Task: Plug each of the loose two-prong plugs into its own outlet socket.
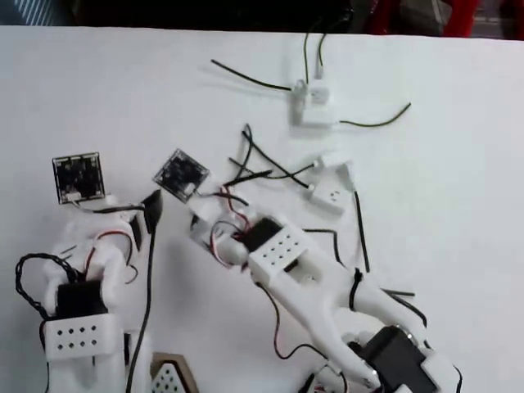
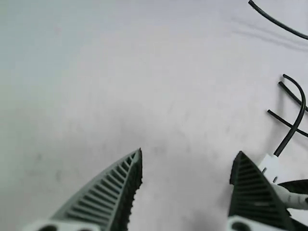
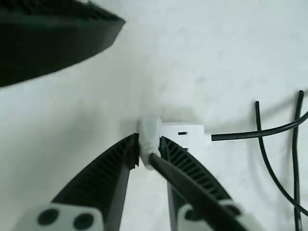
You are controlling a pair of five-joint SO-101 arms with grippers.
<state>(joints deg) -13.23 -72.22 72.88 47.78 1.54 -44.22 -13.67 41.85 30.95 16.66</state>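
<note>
High view: you get bright, even light from above. Table near washed-out white; dark room strip along 12 o'clock. Wires throw faint, soft shadows close beside them. Left wrist view: your table dimmer on side away from wire; pale, soft shadow trails that wire. Right wrist view: soft grey shadow pools around plug; fingers near black.

2 arms, left arm and right arm; 2 black square boards toward 9 o'clock; 2 white plug-and-socket clusters, at 1 and 3 o'clock; 1 further white plug beside 1 socket block.
</note>
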